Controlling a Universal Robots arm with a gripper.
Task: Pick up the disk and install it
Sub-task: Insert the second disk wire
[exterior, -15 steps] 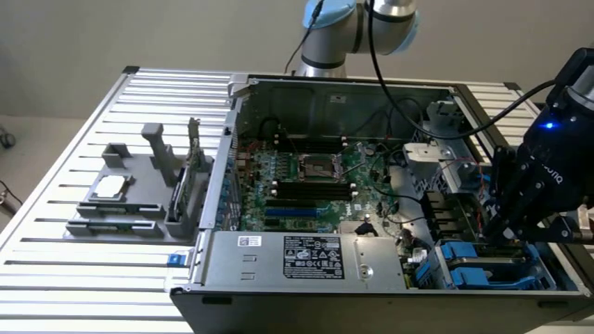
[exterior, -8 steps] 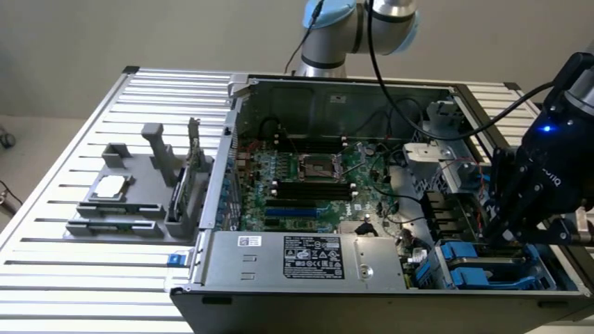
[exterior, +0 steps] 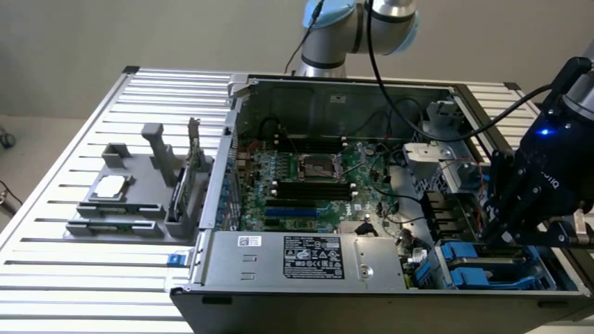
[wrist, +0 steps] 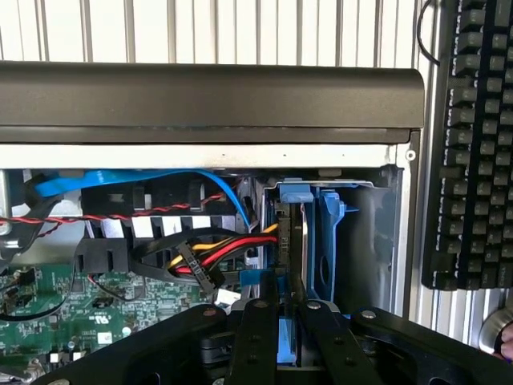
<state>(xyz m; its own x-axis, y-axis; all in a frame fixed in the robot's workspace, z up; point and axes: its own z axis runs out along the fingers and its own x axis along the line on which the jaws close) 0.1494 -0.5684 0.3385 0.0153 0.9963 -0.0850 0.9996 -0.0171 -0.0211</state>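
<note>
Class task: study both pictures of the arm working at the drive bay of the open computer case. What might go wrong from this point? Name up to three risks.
1. The gripper holds the disk by its blue carrier, edge-on; a slight tilt may jam it against the bay.
2. The red, yellow and black cable bundle lies right beside the bay and might snag or get pinched.
3. The gripper sits low inside the case, near the wall.

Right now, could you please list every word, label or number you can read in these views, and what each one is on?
None can be read for certain.
White label on the grey power supply box: print too small.
Small white sticker beside it: unreadable.
Keyboard key legends: too blurred.
Motherboard markings: too small.
</note>
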